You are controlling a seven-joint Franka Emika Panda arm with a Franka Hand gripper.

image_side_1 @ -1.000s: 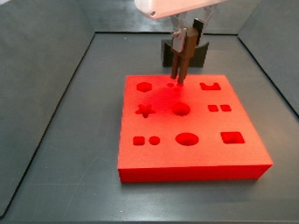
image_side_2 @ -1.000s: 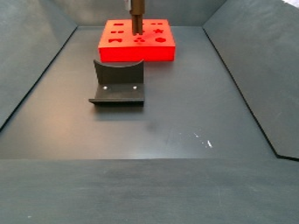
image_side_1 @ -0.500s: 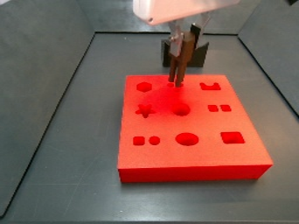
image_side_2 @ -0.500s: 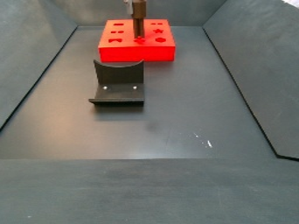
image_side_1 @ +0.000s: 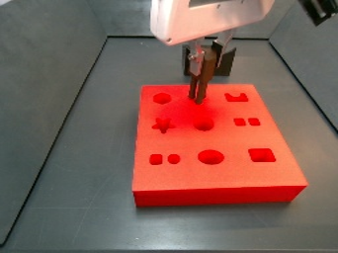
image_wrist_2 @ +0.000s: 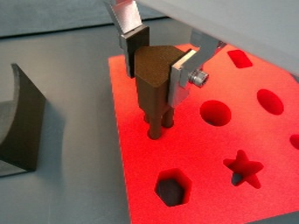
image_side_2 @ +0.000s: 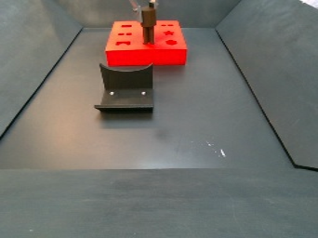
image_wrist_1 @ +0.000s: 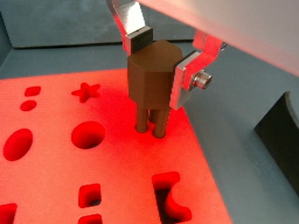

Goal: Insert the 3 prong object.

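Observation:
The gripper (image_wrist_1: 162, 63) is shut on the brown 3 prong object (image_wrist_1: 149, 86), which hangs upright with its prongs down. It is over the red block (image_wrist_1: 117, 153), which has several shaped holes. In a wrist view the prong tips sit at the mouths of their small matching holes; I cannot tell if they touch. The gripper (image_wrist_2: 158, 68), piece (image_wrist_2: 149, 92) and block (image_wrist_2: 216, 162) show again in a wrist view. In one side view the gripper (image_side_1: 207, 59) (image_side_2: 149, 11) holds the piece (image_side_1: 200, 81) (image_side_2: 149, 26) over the block's far part (image_side_1: 211, 183) (image_side_2: 174, 58), in the other over its near part.
The dark fixture (image_side_2: 125, 88) stands on the grey floor in front of the block in a side view, behind it in a side view (image_side_1: 227, 61), and beside it in a wrist view (image_wrist_2: 24, 122). Grey walls enclose the floor.
The gripper has come down a little with the piece, toward the block's top. Its grip has not changed.

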